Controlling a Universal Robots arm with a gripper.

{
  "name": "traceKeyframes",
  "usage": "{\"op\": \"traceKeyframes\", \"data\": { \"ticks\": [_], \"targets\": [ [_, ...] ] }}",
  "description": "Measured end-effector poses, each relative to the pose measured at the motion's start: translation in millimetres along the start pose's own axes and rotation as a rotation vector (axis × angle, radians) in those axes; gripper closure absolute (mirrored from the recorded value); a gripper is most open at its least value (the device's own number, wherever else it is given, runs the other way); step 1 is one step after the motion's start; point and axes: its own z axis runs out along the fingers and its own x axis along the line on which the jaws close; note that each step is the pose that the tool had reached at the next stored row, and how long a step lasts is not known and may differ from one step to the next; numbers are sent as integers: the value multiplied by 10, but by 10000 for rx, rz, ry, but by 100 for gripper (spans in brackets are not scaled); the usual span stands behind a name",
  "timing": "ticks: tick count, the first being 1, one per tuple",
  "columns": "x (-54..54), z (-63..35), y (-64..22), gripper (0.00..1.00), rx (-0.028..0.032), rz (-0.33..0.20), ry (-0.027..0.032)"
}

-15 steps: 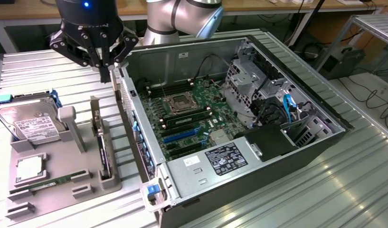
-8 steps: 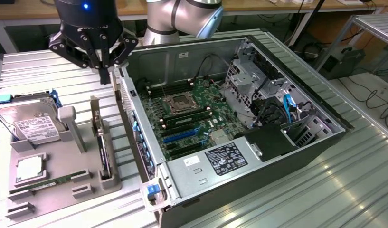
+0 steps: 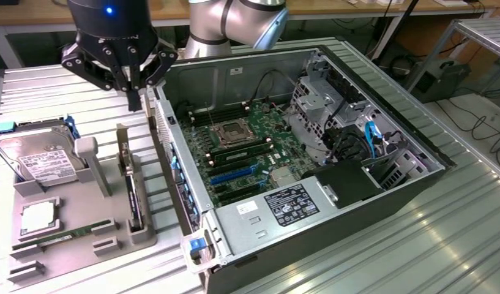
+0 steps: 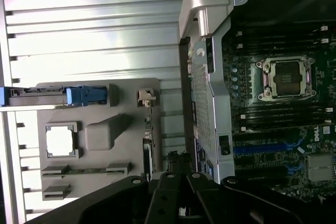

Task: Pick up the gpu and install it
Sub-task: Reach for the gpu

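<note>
The gpu [image 3: 133, 195] stands on its long edge in a slot of the grey tray [image 3: 103, 202], black face sideways and silvery bracket at its far end. In the wrist view the gpu [image 4: 149, 145] is a thin dark strip running from a metal tab toward my fingers. My gripper [image 3: 135, 101] hangs above the card's bracket end, clear of it, between the tray and the case wall. Its fingertips [image 4: 167, 184] sit close together with nothing between them. The motherboard's blue slots [image 3: 233, 175] lie bare inside the open case.
The open computer case [image 3: 356, 184] lies on its side at the exterior view's right, its side wall [image 4: 207, 93] close to the card. On the tray are a hard drive [image 3: 41, 160], a processor [image 3: 37, 217] and a green RAM stick [image 3: 63, 236]. Ribbed metal tabletop all round.
</note>
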Motion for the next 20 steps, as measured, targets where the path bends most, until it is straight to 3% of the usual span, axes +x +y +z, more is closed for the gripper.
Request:
{"op": "traceKeyframes", "data": {
  "ticks": [20],
  "targets": [
    [26, -1, -44, 89, -1, 1, -1]
  ]
}}
